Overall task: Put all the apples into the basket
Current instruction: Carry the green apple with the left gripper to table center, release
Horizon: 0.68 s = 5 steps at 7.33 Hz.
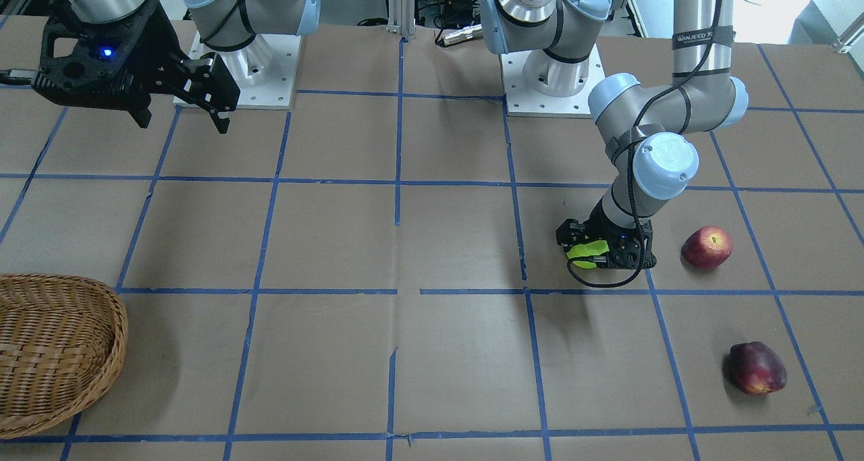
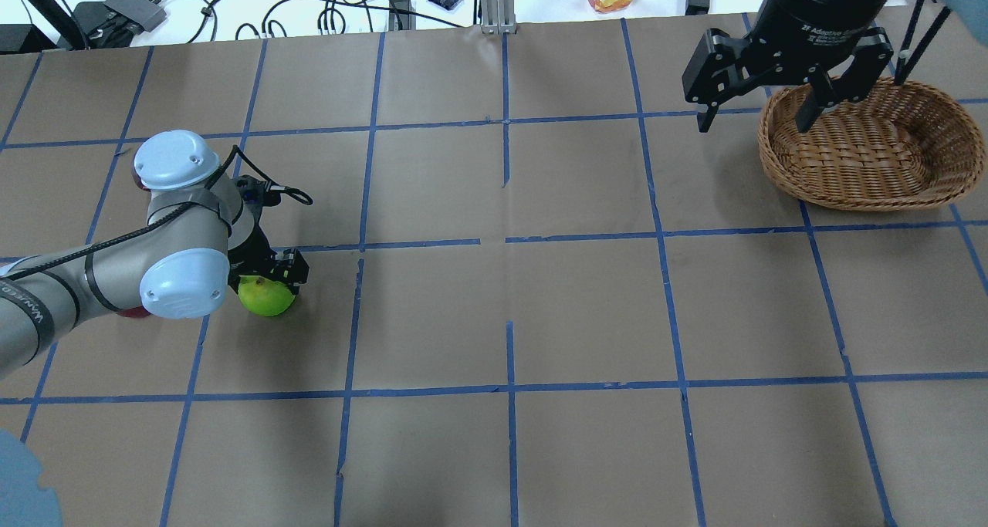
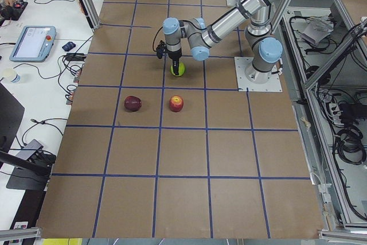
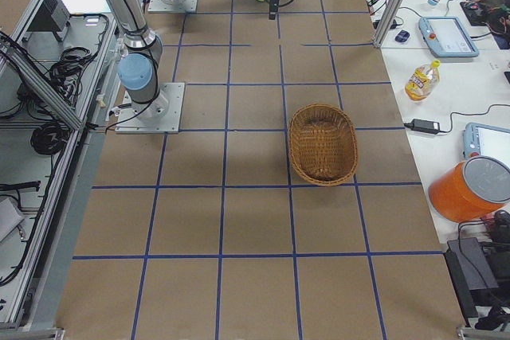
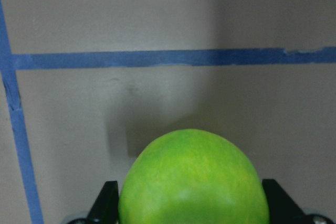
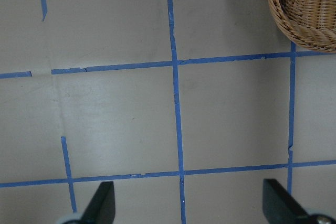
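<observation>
The lime green apple [image 1: 584, 252] rests on the table at my left and also shows in the overhead view [image 2: 265, 298]. My left gripper [image 1: 595, 253] is shut on the green apple [image 5: 193, 182]; one black finger [image 5: 107, 203] shows on each side, touching it. Two dark red apples [image 1: 707, 247] [image 1: 757, 368] lie apart on the paper further to my left. The wicker basket [image 2: 779, 168] stands far right, with nothing in it. My right gripper [image 2: 753, 126] hangs open and empty above the table beside the basket's rim.
Brown paper with a grid of blue tape [image 1: 398, 181] covers the table. The arm bases [image 1: 553, 83] stand at the robot's edge. A bottle, cables and tablets lie on the white bench [image 4: 446, 61] beyond the far edge.
</observation>
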Each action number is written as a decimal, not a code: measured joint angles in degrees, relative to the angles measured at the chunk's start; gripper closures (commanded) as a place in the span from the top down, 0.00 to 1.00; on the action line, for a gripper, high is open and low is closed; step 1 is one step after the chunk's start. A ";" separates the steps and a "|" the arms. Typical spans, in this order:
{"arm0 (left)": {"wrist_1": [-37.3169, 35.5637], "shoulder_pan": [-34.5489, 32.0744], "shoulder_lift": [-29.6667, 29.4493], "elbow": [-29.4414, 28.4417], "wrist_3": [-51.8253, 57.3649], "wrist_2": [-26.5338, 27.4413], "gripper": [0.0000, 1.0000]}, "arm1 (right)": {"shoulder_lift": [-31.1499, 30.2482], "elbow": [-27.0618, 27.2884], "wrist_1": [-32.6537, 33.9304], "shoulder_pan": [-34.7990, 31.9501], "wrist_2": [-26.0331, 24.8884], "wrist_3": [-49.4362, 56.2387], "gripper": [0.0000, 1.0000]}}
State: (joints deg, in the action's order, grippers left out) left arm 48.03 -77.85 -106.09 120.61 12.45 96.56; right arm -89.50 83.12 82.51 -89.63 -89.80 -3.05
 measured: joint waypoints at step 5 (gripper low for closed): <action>9.08 -14.92 -4.69 -15.54 -26.53 -8.62 0.35 | -0.08 0.31 1.20 -0.17 0.20 -0.03 1.00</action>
State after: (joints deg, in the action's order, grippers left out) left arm 57.10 -92.77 -110.78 105.07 -14.08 87.94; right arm -89.58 83.42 83.71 -89.80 -89.59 -3.08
